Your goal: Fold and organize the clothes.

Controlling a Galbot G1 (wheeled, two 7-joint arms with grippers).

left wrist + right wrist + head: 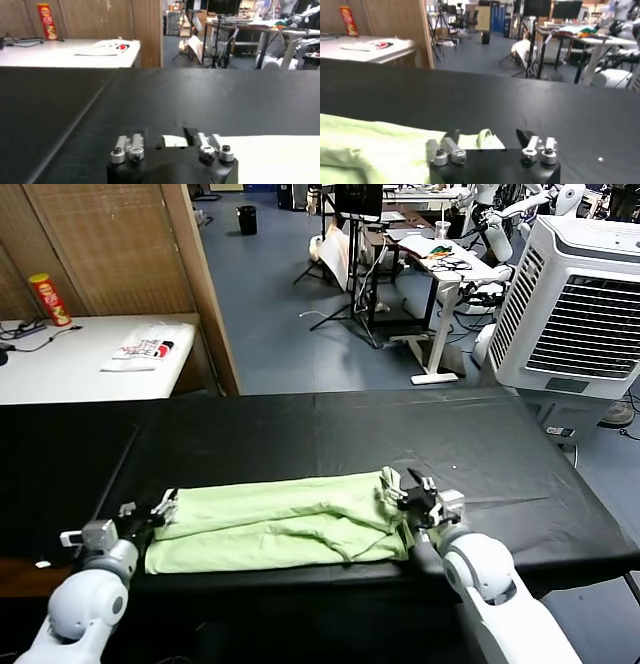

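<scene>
One shirt point(280, 524) lies folded into a long band on the black table point(330, 434), close to the near edge. Behind it the black cloth is bare up to the far edge. The left gripper point(150, 514) is at the left end of the shirt, fingers spread, holding nothing. The right gripper point(420, 499) is at the right end, over the bunched collar part, fingers also spread. On the white side table point(70, 364) are one printed packet point(140, 349) and one red can point(48, 299).
</scene>
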